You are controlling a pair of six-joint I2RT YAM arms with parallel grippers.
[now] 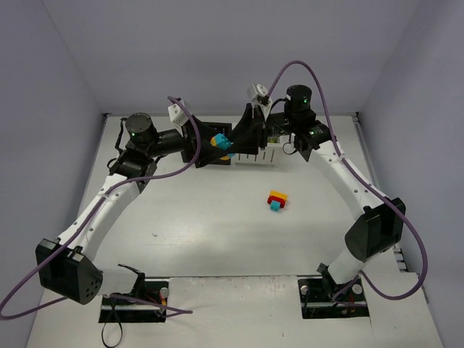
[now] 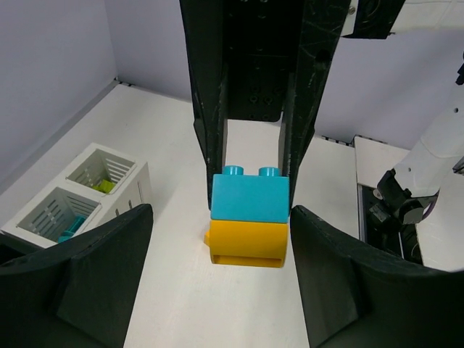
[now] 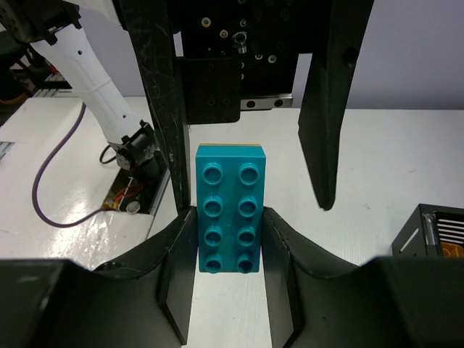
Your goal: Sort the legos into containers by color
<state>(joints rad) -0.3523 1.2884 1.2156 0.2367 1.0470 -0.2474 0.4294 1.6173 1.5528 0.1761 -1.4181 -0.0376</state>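
Lego stack (image 2: 250,225) pinched in right hand (image 3: 228,232), between spread fingers (image 2: 109,261) of left hand (image 2: 220,217).

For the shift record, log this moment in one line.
right gripper: shut on teal brick | left gripper: open, either side of attached orange brick | table: one mixed clump loose

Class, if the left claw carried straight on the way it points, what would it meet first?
Probably the teal-and-orange brick stack pinched in the right claw, directly ahead; depth is unclear.
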